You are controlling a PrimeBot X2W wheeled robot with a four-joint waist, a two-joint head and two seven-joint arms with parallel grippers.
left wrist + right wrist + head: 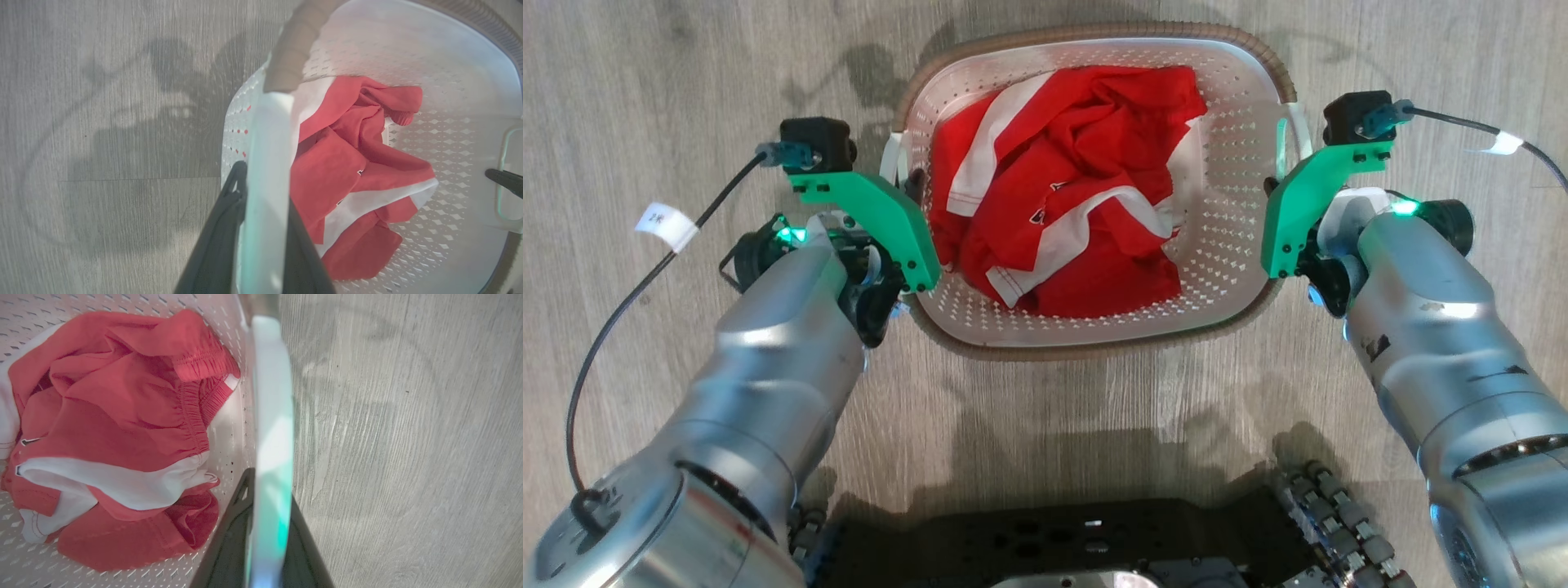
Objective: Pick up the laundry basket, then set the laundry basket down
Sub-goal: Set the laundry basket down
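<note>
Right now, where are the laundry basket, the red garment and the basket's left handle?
laundry basket (1235,245): head view, bare perforated right wall.
red garment (1094,139): head view, red fabric near its middle.
left handle (267,175): left wrist view, middle of the white bar.

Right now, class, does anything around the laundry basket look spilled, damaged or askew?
Nothing stands out: the laundry basket looks intact, the red-and-white garment lies inside, left pincer and right pincer grip its two sides.
</note>
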